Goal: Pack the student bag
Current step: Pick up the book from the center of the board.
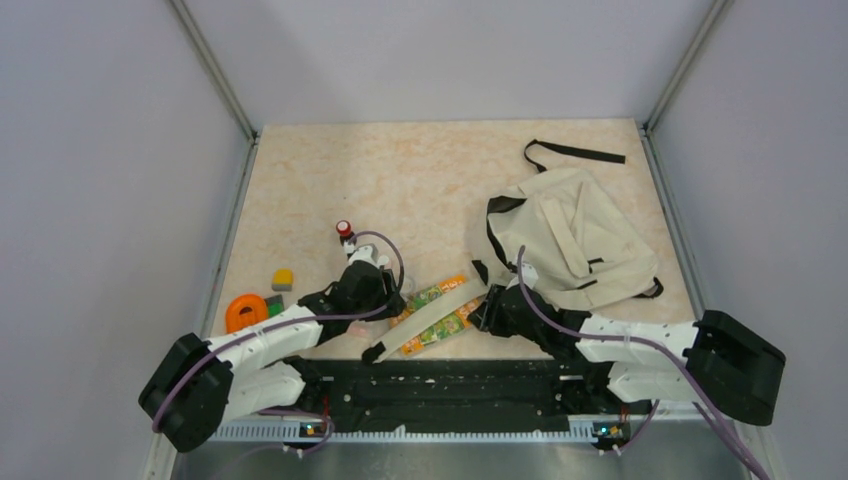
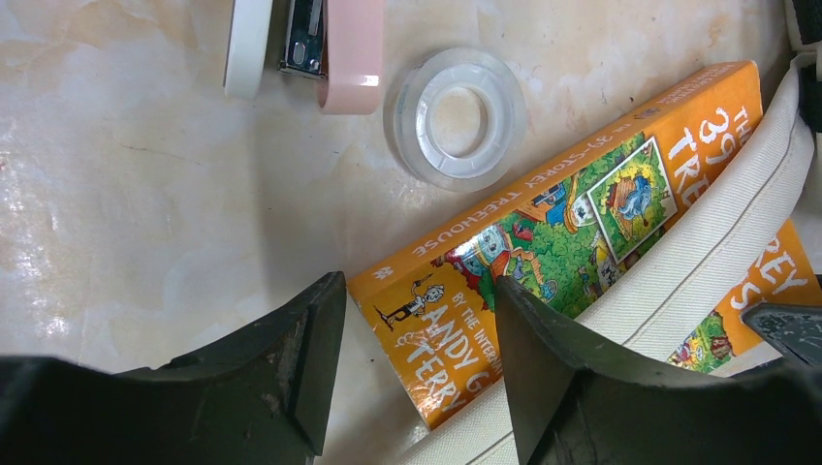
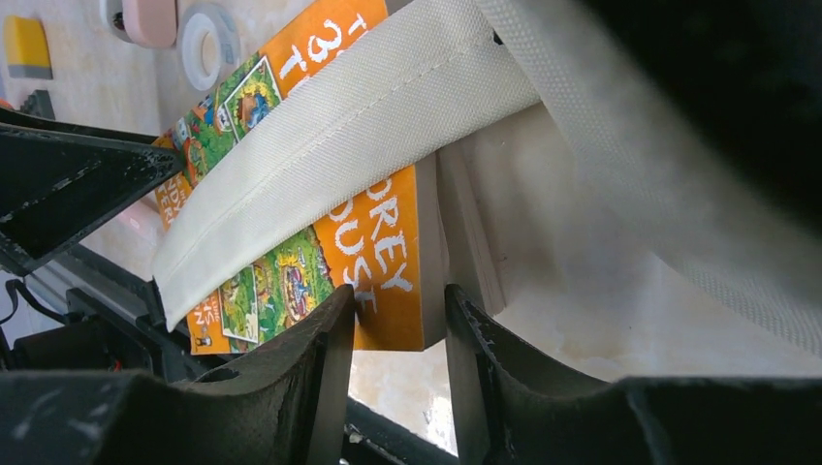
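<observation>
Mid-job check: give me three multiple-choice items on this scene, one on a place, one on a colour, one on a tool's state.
1. Where does the strap of the student bag lie? A) across the book B) around the tape roll C) under the stapler
2. The book's cover is mainly: A) blue B) orange C) black
3. The left tool is: A) shut on the tape roll B) shut on the strap C) open over the book's corner
Answers: 1 A, the strap crosses the cover in both wrist views; 2 B, orange shows around the title; 3 C, its fingers stand apart astride the corner.
</observation>
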Motion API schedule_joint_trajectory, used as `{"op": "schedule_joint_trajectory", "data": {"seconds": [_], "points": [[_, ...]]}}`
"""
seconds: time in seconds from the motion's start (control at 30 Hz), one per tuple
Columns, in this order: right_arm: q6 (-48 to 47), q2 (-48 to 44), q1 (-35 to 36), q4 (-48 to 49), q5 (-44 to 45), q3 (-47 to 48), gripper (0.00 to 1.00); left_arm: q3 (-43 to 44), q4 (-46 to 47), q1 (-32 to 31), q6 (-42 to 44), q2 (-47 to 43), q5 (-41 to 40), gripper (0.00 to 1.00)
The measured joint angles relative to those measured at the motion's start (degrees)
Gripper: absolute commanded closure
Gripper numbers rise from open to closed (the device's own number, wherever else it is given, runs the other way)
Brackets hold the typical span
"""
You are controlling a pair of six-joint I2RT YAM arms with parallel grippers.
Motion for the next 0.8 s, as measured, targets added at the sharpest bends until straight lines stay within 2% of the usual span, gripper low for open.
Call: {"op": "schedule_joint_trajectory", "data": {"seconds": [0.57, 0.6, 0.73, 0.8], "points": [[-1.14, 4.42, -0.07, 7.61, 2.78, -0.57, 0.63, -0.48, -0.55, 0.04, -1.03, -1.09, 0.02, 0.39], [-1.49, 4.57, -0.26, 7.91, 3.17, -0.57, 0.67, -0.68, -0.57, 0.04, -1.11, -1.46, 0.09, 0.38], [-2.82, 5.79, -1.16, 9.7, 3.8, -0.57, 0.96, -1.88, -0.5, 0.04, -1.55, -3.54, 0.94, 0.38], [-3.52, 6.21, -1.51, 10.38, 4.02, -0.46, 1.0, -2.25, -0.59, 0.04, -1.7, -4.57, 1.42, 0.36]]}}
